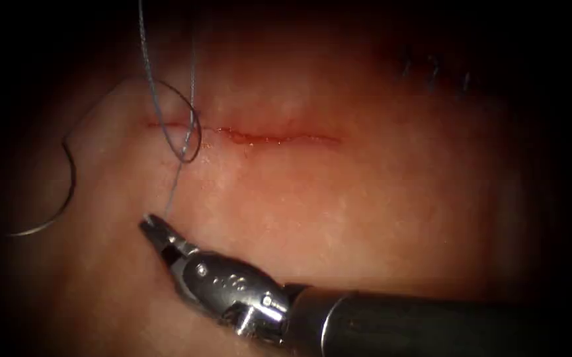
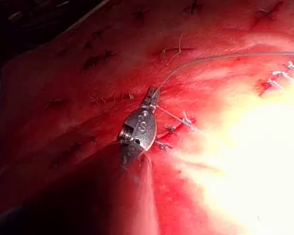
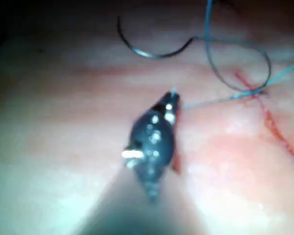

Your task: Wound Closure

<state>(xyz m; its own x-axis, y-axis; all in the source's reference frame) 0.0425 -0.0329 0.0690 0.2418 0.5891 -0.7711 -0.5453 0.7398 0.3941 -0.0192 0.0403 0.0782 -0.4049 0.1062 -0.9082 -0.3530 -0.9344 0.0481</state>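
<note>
Tissue (image 1: 378, 218) (cut (image 1: 266, 137) red-edged) bears the free needle (image 1: 61, 198) at left; right tool (image 1: 150, 223) clamps thread (image 1: 145, 59).

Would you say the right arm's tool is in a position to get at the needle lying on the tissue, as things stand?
Probably yes, but not freely. The right tool is shut on the thread below the cut. The needle lies loose on the tissue to its left, nothing between them; the held thread is what ties it up.

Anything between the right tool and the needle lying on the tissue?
Nothing visible. The right tool, jaws shut on the thread, has bare tissue between it and the needle, which lies free left of the cut.
</note>
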